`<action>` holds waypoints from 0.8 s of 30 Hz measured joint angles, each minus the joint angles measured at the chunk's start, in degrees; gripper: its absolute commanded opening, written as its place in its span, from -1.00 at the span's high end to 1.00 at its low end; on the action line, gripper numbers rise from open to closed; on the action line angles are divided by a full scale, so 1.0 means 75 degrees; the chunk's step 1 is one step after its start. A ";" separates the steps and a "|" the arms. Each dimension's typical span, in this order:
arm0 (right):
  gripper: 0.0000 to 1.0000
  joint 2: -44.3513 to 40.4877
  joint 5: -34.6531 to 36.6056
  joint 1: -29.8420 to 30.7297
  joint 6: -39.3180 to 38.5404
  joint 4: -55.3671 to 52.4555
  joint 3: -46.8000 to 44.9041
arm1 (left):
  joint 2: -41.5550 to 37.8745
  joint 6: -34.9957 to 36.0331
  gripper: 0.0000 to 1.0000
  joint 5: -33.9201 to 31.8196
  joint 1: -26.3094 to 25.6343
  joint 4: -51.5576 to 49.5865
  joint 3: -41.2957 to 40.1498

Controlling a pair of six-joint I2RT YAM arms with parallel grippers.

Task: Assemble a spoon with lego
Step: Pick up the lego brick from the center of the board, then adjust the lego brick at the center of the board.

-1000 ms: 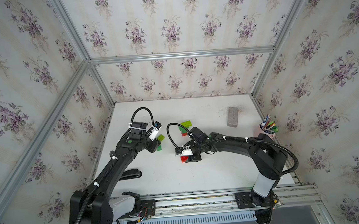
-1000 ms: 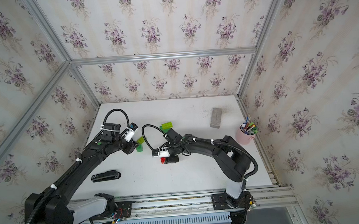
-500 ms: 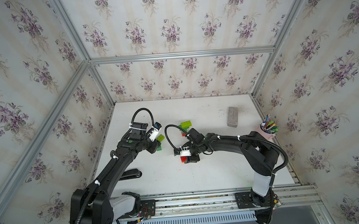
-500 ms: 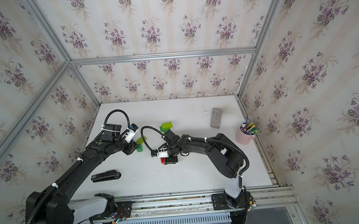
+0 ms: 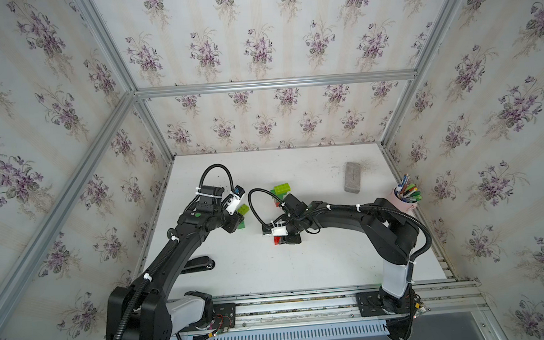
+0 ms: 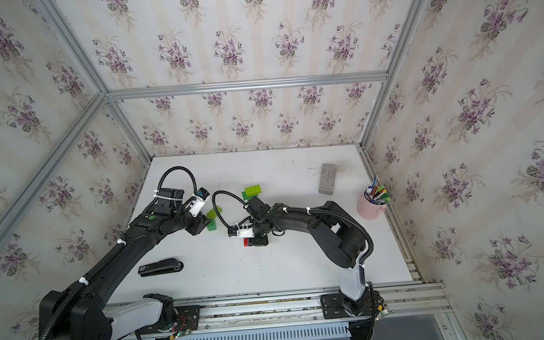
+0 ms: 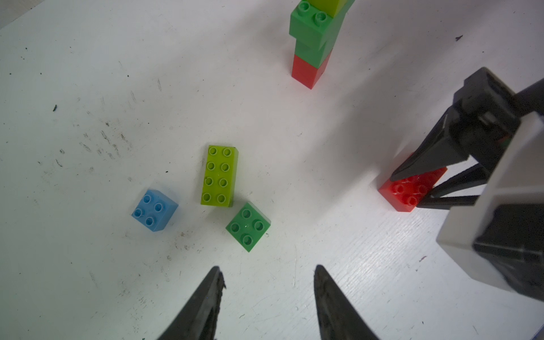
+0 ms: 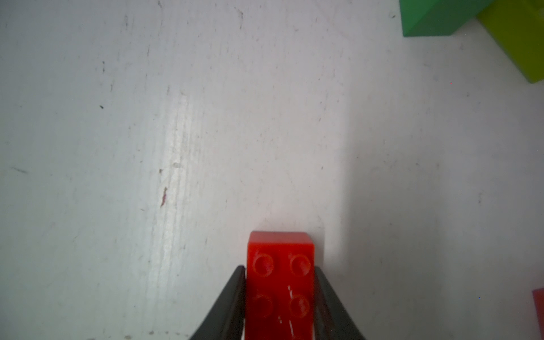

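My right gripper [image 8: 279, 267] is shut on a red lego brick [image 8: 279, 282] that sits on the white table, seen in both top views [image 5: 277, 240] [image 6: 246, 242]. The spoon build [image 7: 309, 38] stands behind it as a short stack, red at the bottom, green above, lime on top [image 5: 281, 188]. Loose lego lies ahead of my left gripper [image 7: 268, 267]: a blue square [image 7: 154, 210], a lime oblong [image 7: 219, 175] and a green square [image 7: 248, 226]. The left gripper is open with nothing between its fingers, hovering near the green square.
A grey block [image 5: 352, 177] lies at the back right. A pink cup of pens [image 5: 405, 200] stands at the right edge. A black stapler [image 5: 198, 264] lies front left. Papered walls close in the table [image 5: 318, 265] on three sides.
The right gripper's fingers have closed onto the red brick, and the right arm has shifted slightly left. The left arm has not moved.
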 measured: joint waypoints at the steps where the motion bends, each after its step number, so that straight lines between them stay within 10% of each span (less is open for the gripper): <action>1: 0.40 0.0000 0.0003 0.0000 0.0000 -0.0015 0.0017 | 0.0003 0.0000 -0.03 0.0023 0.0000 0.0000 0.0000; 24: 0.48 -0.3194 0.0169 -0.2649 0.0227 -0.1014 -0.0466 | 0.3179 -0.0015 -0.20 0.0271 -0.1845 0.0277 0.2270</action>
